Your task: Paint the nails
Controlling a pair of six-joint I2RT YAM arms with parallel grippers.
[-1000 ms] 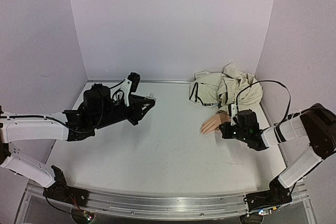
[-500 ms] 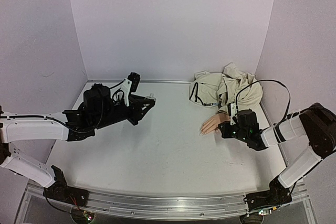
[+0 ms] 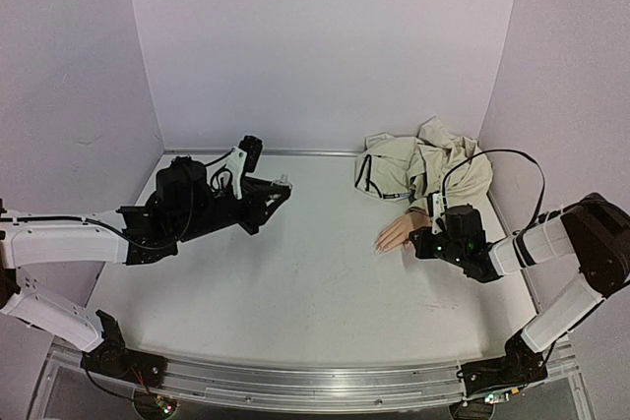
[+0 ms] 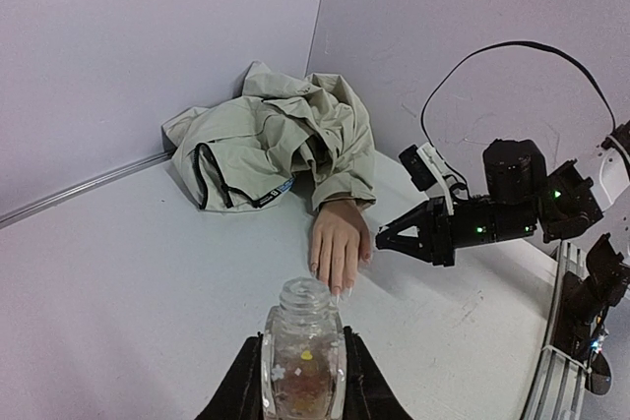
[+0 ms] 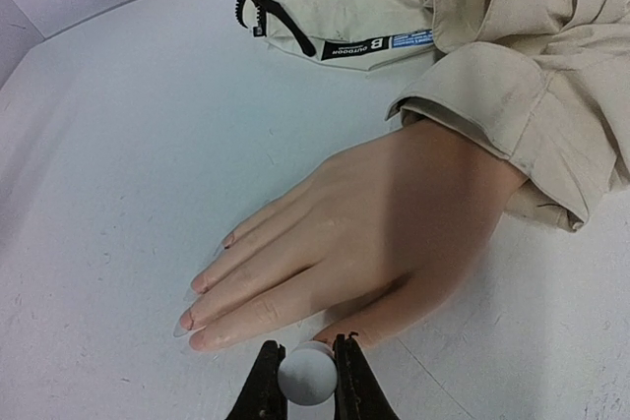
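Right wrist: right tool [image 5: 305,356] clamps white cap [image 5: 307,381] near nails [image 5: 185,325]; left wrist: left tool [image 4: 300,366] clamps bottle [image 4: 301,307].

White table [image 3: 295,282], crumpled beige jacket [image 3: 423,166] lying on it, mannequin hand [image 3: 397,233] palm-down just before the jacket

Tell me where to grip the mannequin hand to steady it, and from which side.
Probably across the broad palm of the mannequin hand near the sleeve cuff, coming from above: it lies flat, palm down, and that grip stays clear of the nails.
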